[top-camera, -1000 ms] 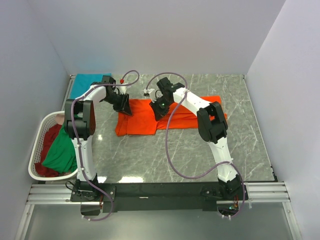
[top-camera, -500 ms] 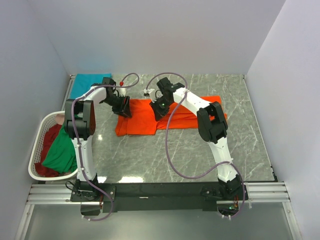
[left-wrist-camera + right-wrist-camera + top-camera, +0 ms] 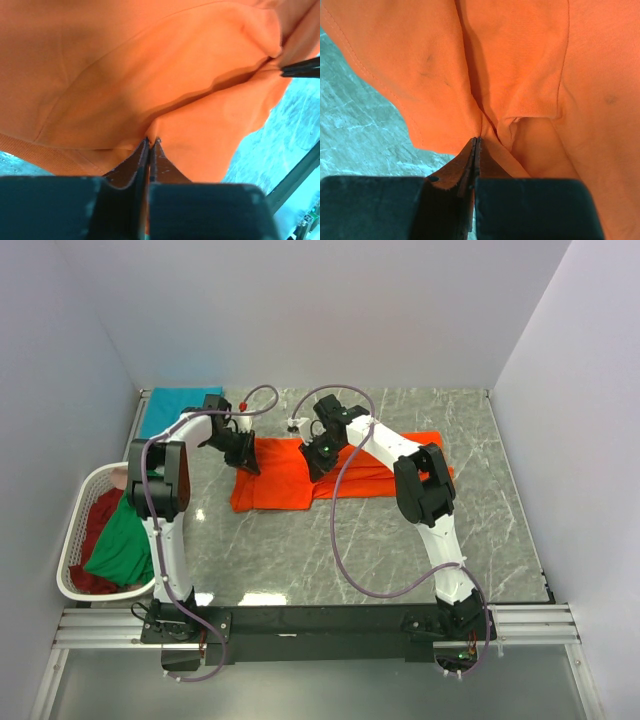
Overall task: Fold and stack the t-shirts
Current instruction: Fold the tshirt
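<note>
We're looking down on the table (image 3: 400, 550), and the orange shirt (image 3: 275, 488) lies spread flat, a little toward 12 o'clock from the middle, with its long side running from 9 to 3 o'clock. Both arms are bent over it.

The left gripper (image 3: 247, 462) is down at the shirt's 9 o'clock end. In the left wrist view its two dark fingers (image 3: 132, 165) are pressed together, and a small ridge of orange cloth is pinched between their tips. The cloth creases away from that point.

The right gripper (image 3: 316, 468) sits near the middle of the shirt, at 3 o'clock from the left one. Its own camera shows its fingers (image 3: 457, 170) closed tight as well. Folds of orange cloth gather into the tips near a hemmed edge, with grey marble showing beside it.

Now the containers. A white slatted basket (image 3: 108, 593) stands off the table's 9 o'clock edge, beside the left arm. In it we see a green shirt (image 3: 122, 545) bunched up and spilling over the rim on the table side. A dark red shirt (image 3: 98, 512) is heaped under and behind the green one.

Up in the 11 o'clock corner of the table, a teal shirt (image 3: 172, 410) lies flat, well apart from the orange one.
</note>
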Controlling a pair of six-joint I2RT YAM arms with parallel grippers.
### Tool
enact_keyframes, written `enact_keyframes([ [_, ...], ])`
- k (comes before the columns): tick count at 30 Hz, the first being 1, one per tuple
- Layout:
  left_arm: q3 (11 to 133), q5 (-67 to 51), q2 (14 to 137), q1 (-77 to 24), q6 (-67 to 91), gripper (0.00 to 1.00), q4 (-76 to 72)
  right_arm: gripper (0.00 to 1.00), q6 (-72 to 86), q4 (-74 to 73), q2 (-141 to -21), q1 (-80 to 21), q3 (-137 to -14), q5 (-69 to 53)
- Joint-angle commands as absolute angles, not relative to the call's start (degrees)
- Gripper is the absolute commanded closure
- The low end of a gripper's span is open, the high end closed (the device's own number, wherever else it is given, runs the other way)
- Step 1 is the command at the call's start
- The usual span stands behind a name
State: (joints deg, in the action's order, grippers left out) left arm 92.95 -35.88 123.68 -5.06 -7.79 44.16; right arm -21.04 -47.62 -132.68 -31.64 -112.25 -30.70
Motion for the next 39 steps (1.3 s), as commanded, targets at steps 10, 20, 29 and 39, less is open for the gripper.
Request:
enact_keyframes([
  [10, 98.43, -39.03, 119.27, -6.33, -8.52, 0.99, 45.17, 1.0, -19.95, -46.85, -130.61, -31.64, -113.91, -31.99],
  [20, 101.42, -36.92, 121.99, -7.38, -8.7, 0.99, 45.0, 1.0, -18.46, -45.79, -129.99, -29.53, -113.47, -32.43],
  [29, 103.44, -35.24, 126.21, -7.21, -8.97, 0.93, 44.3, 1.0, -17.58, -45.61, -131.66, -28.83, -115.05, -31.55],
  [39, 101.36, -39.98, 121.21, -5.89, -6.77, 0.55, 43.59, 0.68, -14.07, -44.74, -130.27, -28.22, -114.96, -27.16],
])
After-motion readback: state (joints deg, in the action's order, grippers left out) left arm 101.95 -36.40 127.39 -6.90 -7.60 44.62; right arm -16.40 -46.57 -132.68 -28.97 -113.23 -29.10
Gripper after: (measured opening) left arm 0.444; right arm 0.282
